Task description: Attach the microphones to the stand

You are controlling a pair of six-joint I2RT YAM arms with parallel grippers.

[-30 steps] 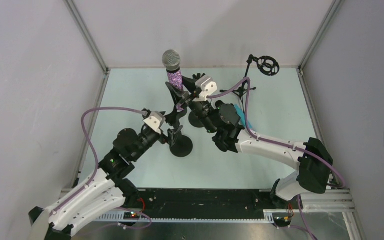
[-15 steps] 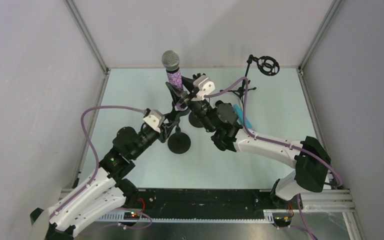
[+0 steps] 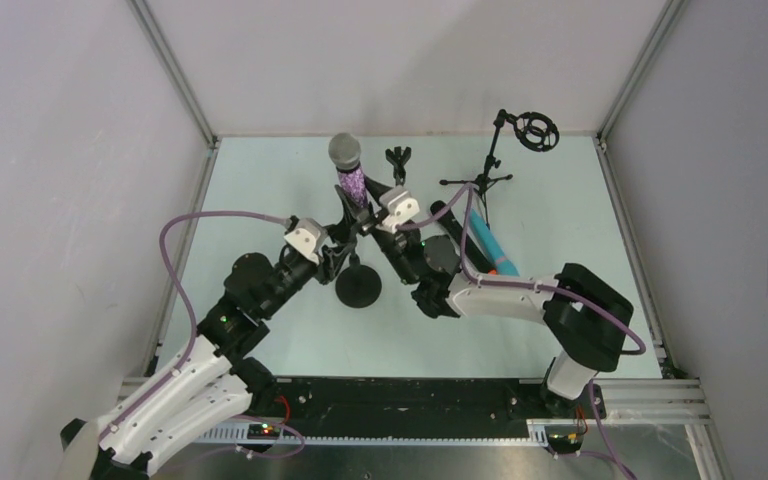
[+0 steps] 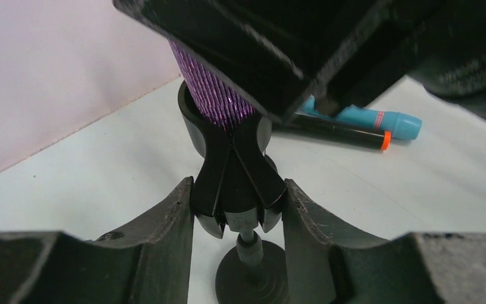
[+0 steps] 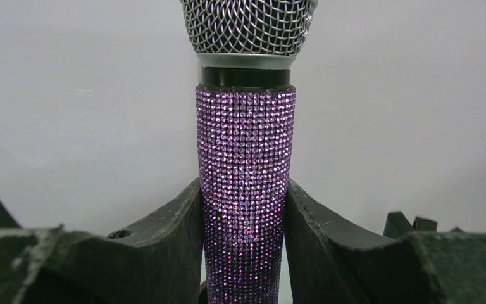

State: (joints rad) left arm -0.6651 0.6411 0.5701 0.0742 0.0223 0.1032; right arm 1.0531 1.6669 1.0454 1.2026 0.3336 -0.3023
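The purple glittery microphone (image 3: 348, 178) with its silver mesh head stands upright, its lower end in the black clip (image 4: 235, 166) of a stand with a round base (image 3: 359, 288). My left gripper (image 3: 344, 244) is shut on that clip, one finger on each side (image 4: 237, 201). My right gripper (image 3: 364, 219) is shut on the purple microphone's body (image 5: 245, 190), just above the clip. The teal microphone (image 3: 493, 247) and the black one with an orange end (image 4: 340, 133) lie side by side on the table, right of the stand.
A second small stand with an empty clip (image 3: 397, 160) stands behind the grippers. A tripod stand with a round shock mount (image 3: 536, 130) is at the back right. Grey walls close in the table on the left, back and right.
My right arm has drawn back toward me and lowered the purple microphone toward the clip. That uncovered the teal microphone and the second stand. The left gripper closed on the clip.
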